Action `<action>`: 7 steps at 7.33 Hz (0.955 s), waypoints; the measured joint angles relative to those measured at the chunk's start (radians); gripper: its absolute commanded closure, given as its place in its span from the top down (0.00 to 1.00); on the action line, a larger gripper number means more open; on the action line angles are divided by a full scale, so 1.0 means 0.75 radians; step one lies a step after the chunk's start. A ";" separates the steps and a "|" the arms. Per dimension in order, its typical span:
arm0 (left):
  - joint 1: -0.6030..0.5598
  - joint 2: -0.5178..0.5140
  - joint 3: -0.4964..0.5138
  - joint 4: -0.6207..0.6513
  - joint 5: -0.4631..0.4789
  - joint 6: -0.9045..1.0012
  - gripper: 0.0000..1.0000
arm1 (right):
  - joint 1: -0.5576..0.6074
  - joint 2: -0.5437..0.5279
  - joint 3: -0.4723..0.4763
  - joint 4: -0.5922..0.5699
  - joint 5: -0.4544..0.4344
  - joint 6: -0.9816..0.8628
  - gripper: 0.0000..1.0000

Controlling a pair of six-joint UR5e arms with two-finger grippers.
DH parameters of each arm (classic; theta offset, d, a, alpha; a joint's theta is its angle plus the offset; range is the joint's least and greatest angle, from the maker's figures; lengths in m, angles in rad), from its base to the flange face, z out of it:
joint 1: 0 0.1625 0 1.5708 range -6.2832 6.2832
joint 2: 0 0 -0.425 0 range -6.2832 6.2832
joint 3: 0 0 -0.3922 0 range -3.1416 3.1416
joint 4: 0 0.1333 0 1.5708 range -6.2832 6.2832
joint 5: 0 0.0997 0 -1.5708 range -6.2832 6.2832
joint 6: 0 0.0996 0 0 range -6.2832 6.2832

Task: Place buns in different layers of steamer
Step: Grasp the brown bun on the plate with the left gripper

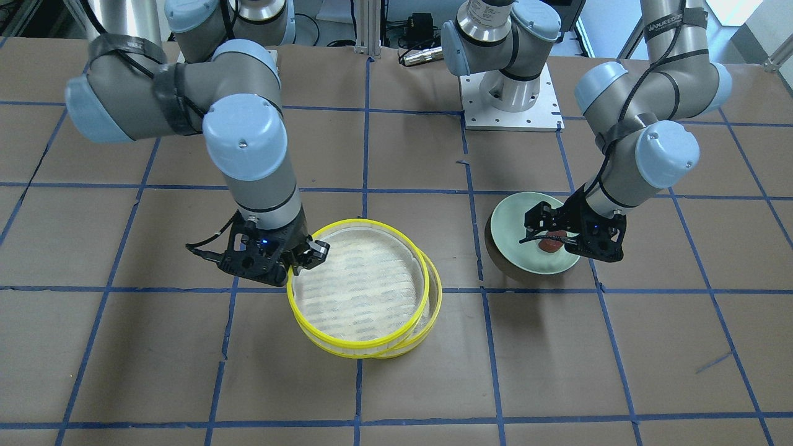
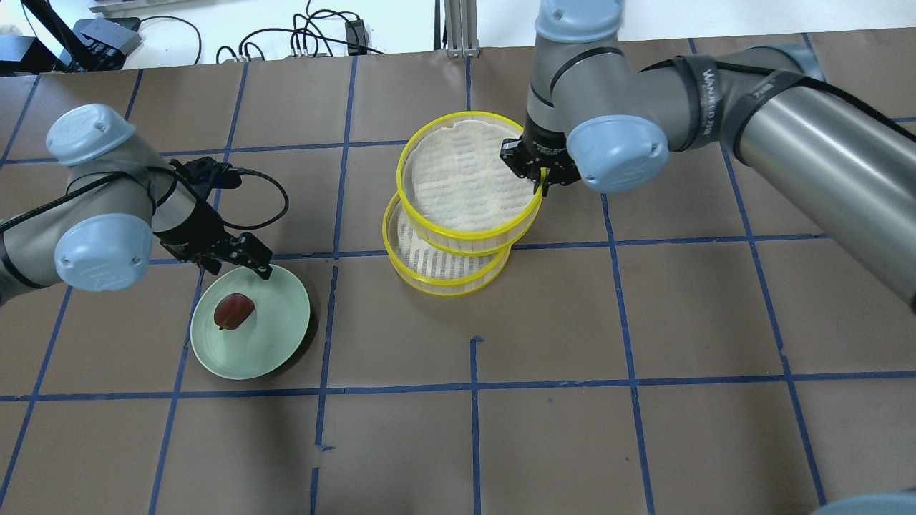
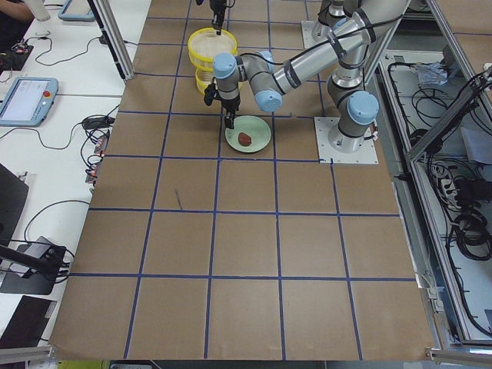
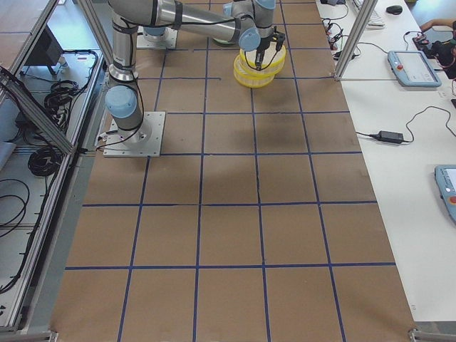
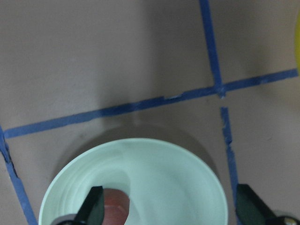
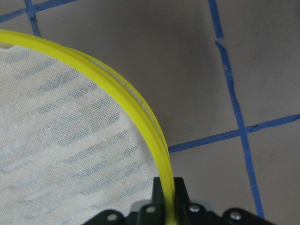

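The dark reddish-brown bun (image 2: 234,310) lies on a pale green plate (image 2: 275,336). It also shows in the front view (image 1: 550,243) and the left wrist view (image 5: 116,204). My left gripper (image 2: 240,265) is open above the plate's far edge, one finger (image 5: 96,205) next to the bun. My right gripper (image 2: 538,179) is shut on the yellow rim (image 6: 140,112) of the steamer's top tray (image 2: 458,179). This tray sits shifted off the lower tray (image 2: 444,275), and its mesh is bare. The white bun is not in view.
Brown paper with a blue tape grid covers the table. The plate stands about one grid square to the steamer's left in the overhead view. The arm bases (image 1: 511,99) stand at the robot's side of the table.
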 measured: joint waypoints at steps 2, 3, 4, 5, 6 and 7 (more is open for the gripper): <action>0.037 -0.005 -0.031 -0.009 0.050 0.032 1.00 | 0.048 0.045 0.000 -0.029 -0.003 0.058 0.09; 0.041 -0.015 -0.037 -0.009 0.060 0.042 1.00 | 0.054 0.051 0.004 -0.031 0.000 0.063 0.09; 0.043 -0.026 -0.040 -0.009 0.065 0.046 0.94 | 0.056 0.054 0.008 -0.029 0.003 0.062 0.09; 0.044 -0.040 -0.043 -0.009 0.076 0.044 0.80 | 0.056 0.055 0.010 -0.025 0.004 0.059 0.09; 0.044 -0.053 -0.051 -0.010 0.093 0.038 0.66 | 0.057 0.055 0.011 -0.023 0.004 0.061 0.09; 0.044 -0.063 -0.063 -0.010 0.106 0.034 0.43 | 0.057 0.055 0.012 -0.022 0.004 0.066 0.09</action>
